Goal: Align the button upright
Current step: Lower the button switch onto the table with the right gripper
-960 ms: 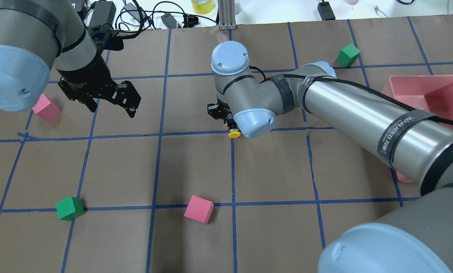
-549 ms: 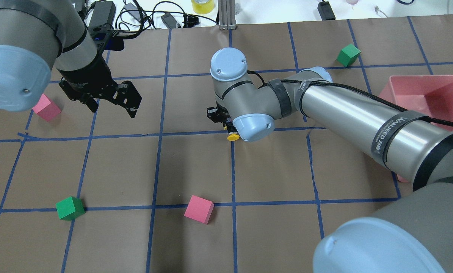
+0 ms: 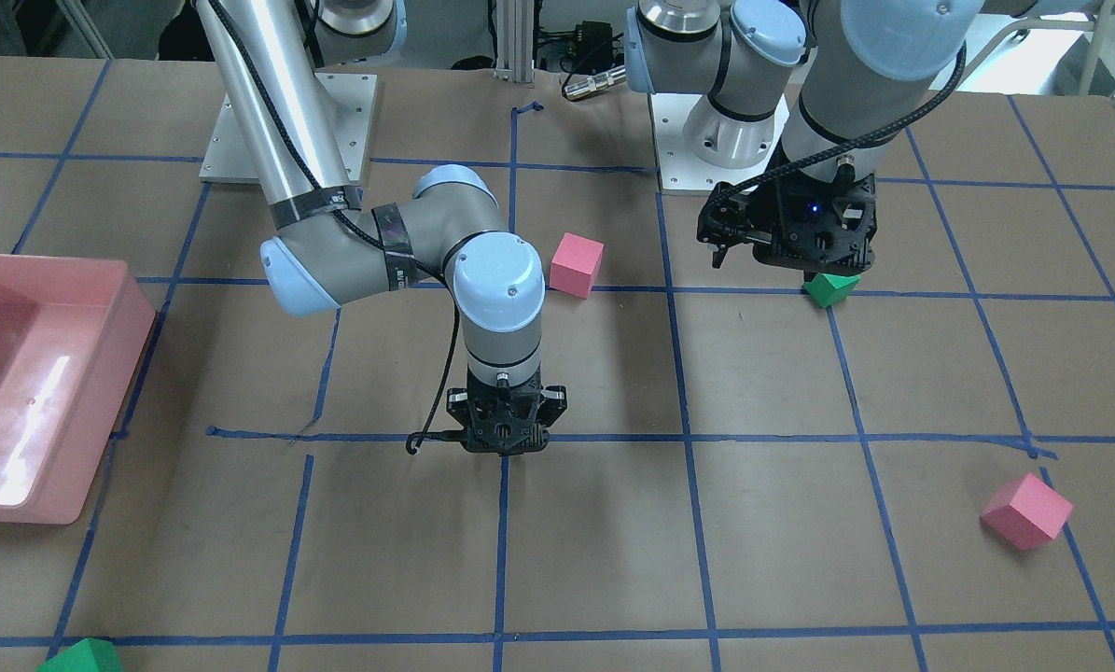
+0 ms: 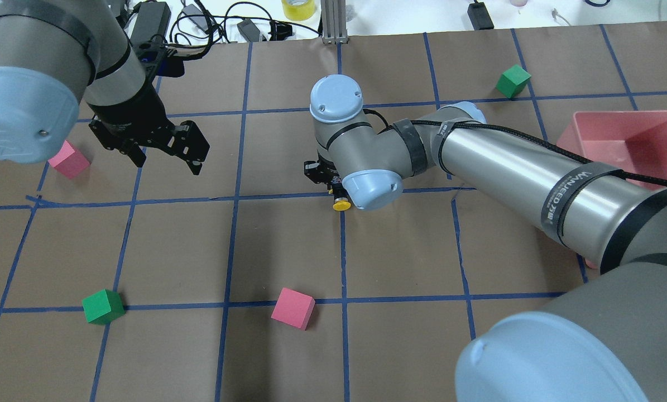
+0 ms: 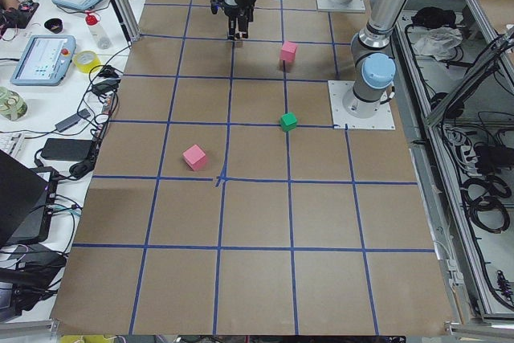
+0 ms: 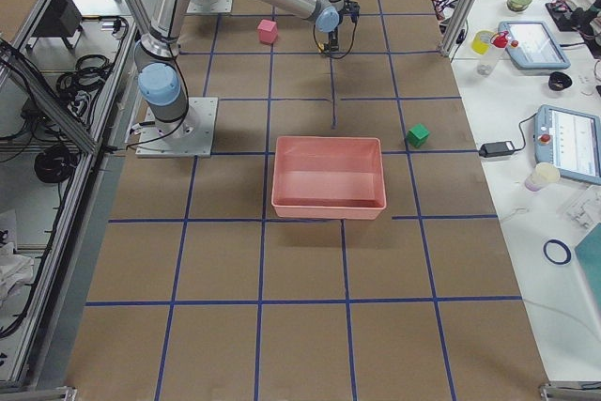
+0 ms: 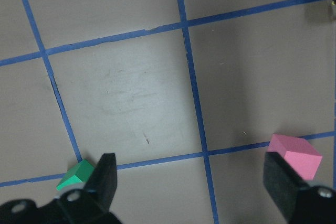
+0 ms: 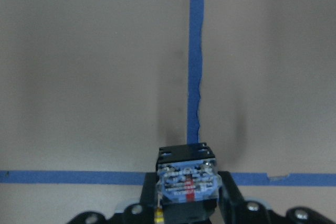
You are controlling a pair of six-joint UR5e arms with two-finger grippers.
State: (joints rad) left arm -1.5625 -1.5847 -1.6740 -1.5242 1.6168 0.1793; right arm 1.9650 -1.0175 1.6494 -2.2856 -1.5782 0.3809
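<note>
Clamping the button, right gripper hides beneath its wrist; left gripper hangs open.

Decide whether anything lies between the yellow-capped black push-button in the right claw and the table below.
Nothing visible does: the right claw grips the yellow-capped black push-button, and only brown paper-covered table with blue tape lines shows beneath.

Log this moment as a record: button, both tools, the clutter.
button: gripped in the right tool, yellow cap sticking out toward the robot, seemingly not upright
right tool: shut on the button, at a tape crossing
left tool: open, empty, above the table
pink cubes: two, loose
green cubes: two, loose
bin: pink, empty
</note>
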